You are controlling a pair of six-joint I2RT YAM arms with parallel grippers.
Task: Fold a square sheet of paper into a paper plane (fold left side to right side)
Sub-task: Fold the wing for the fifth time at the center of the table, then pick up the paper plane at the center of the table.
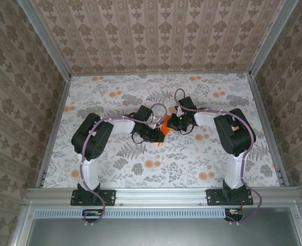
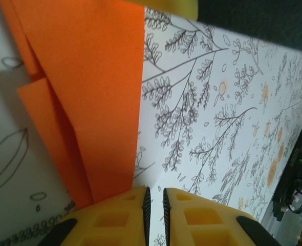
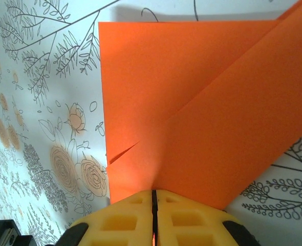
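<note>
A walled enclosure papered in a brown damask pattern surrounds a table (image 1: 115,169) covered in a cloth of grey ferns and pale orange flowers. Metal rails run along its left, right and far edges. Two black-and-white arms reach inward from the near edge and meet at the centre of the table, well apart from every wall, with open cloth on all sides. The left gripper (image 2: 155,197) is nearly pressed together, leaving a thin slit with nothing visible in it. Its left finger sits over the near edge of the square sheet of paper (image 2: 89,77). The right gripper (image 3: 154,197) is pressed together, and a sliver of orange shows in its seam, so it appears to pinch the sheet's near edge where a diagonal flap overlaps the lower layer. The sheet lies flat between the two grippers, bright orange and already creased into angled flaps. To fold left over right cleanly, one gripper probably should pin the sheet flat while the other carries its edge across low, matching edge to edge before pressing. The main risk is the two wrists crowding each other.
</note>
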